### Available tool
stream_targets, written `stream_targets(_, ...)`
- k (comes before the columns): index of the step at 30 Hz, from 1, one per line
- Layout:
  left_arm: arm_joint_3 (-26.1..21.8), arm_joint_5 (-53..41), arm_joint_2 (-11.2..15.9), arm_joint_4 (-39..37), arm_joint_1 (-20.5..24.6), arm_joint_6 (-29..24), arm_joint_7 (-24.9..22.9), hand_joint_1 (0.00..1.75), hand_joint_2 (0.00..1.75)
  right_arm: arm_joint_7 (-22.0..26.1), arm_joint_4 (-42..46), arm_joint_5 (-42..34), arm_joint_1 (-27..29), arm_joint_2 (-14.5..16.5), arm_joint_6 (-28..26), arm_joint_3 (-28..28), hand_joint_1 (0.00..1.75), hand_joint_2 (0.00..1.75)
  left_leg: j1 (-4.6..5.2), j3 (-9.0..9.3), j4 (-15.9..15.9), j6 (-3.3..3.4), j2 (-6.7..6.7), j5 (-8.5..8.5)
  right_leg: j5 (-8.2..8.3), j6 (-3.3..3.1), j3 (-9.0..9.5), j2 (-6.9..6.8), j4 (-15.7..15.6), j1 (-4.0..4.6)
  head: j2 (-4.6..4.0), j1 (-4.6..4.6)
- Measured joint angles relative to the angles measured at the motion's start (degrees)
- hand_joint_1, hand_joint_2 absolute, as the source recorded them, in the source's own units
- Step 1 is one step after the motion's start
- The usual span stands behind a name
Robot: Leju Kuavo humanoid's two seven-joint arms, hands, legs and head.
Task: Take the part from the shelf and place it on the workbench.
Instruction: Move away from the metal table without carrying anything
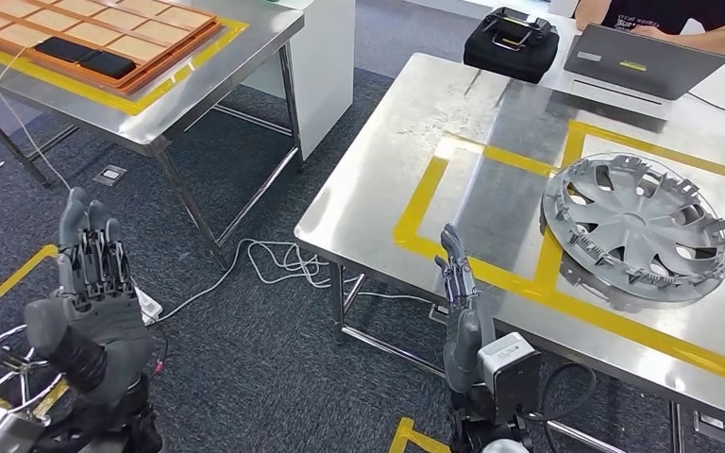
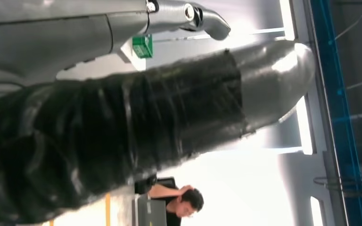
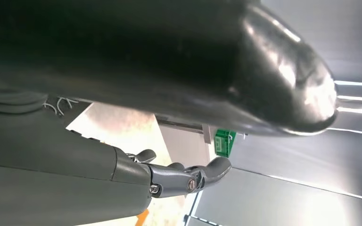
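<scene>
We see the grey wheel cover (image 1: pixel 637 227) lying on the yellow-taped steel tabletop (image 1: pixel 415 142), well apart from our right robot hand (image 1: pixel 460 302) and left robot hand (image 1: pixel 90 283), both empty with fingers extended.

The right hand (image 3: pixel 184 141) reached out empty, its thick dark thumb (image 3: pixel 283 89) looming close and glossy and a grey finger (image 3: pixel 188 175) stretched out beneath it. Between them a small green sign (image 3: pixel 224 142) hung on a pale wall, under bright strip lights (image 3: pixel 353 96).
</scene>
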State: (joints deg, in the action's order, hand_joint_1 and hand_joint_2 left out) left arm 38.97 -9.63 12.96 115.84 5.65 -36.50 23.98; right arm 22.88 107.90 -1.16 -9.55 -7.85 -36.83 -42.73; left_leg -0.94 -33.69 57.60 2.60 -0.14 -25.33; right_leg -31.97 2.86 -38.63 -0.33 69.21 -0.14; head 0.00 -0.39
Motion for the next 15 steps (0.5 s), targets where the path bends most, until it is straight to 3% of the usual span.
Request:
stream_targets(2, 0.0, 0.0, 0.0, 0.0, 0.0, 0.0, 0.0, 0.0, 0.0, 0.0, 0.0, 0.0, 0.1, 0.0, -0.1, 0.0, 0.0, 0.0, 0.02, -0.77, 0.0, -0.03, -0.03, 0.48, -1.43, 0.26, -1.3, 0.0, 4.2, -0.21, 0.0, 0.57)
stream_targets(3, 0.0, 0.0, 0.0, 0.0, 0.0, 0.1, 0.0, 0.0, 0.0, 0.0, -0.1, 0.0, 0.1, 0.0, -0.1, 0.0, 0.0, 0.0, 0.02, -1.08, 0.1, -0.12, -0.07, 0.73, -0.66, 0.24, -0.39, 0.0, 3.1, -0.25, 0.0, 0.81)
stream_targets(5, 0.0, 0.0, 0.0, 0.0, 0.0, 0.1, 0.0, 0.0, 0.0, 0.0, -0.1, 0.0, 0.1, 0.0, -0.1, 0.0, 0.0, 0.0, 0.02, -1.48, 0.1, -0.42, -0.13, 1.18, 2.23, -0.13, 3.91, 0.03, -4.2, -0.25, 0.0, 1.28)
stream_targets(7, 0.0, 0.0, 0.0, 0.0, 0.0, 0.2, 0.0, 0.0, 0.0, 0.0, -0.1, 0.0, 0.0, 0.0, -0.2, 0.0, 0.0, 0.0, 0.14, -1.84, 0.2, -1.0, -0.15, 1.67, 3.83, -0.76, 7.48, 0.06, -10.7, 0.0, 0.0, 1.47)
stream_targets(11, 0.0, 0.0, 0.0, 0.0, 0.0, 0.2, 0.0, 0.0, 0.0, 0.0, -0.1, 0.0, 0.0, 0.0, -0.4, 0.0, 0.0, 0.0, -0.03, -2.63, 0.2, -2.5, -0.08, 2.36, 4.86, -2.16, 8.12, 0.02, -12.4, 0.32, 0.0, 1.33)
stream_targets(13, -0.1, 0.0, 0.0, 0.0, 0.0, 0.2, 0.0, 0.0, 0.0, 0.0, -0.1, 0.0, 0.0, 0.0, -0.5, 0.0, 0.0, 0.0, -0.05, -4.25, 3.4, -2.97, -0.05, -0.18, 5.74, -2.93, 7.85, -0.11, -12.9, 0.09, 0.0, 0.82)
stream_targets(15, -0.1, 0.0, 0.1, 0.0, -0.1, 0.2, -0.1, 0.0, 0.0, 0.0, -0.1, 0.0, 0.0, 0.0, -0.6, 0.0, 0.0, 0.0, -0.06, -7.19, 10.9, -3.29, -0.02, -4.61, 6.36, -3.41, 7.07, -0.22, -12.9, 0.11, 0.0, 0.15)
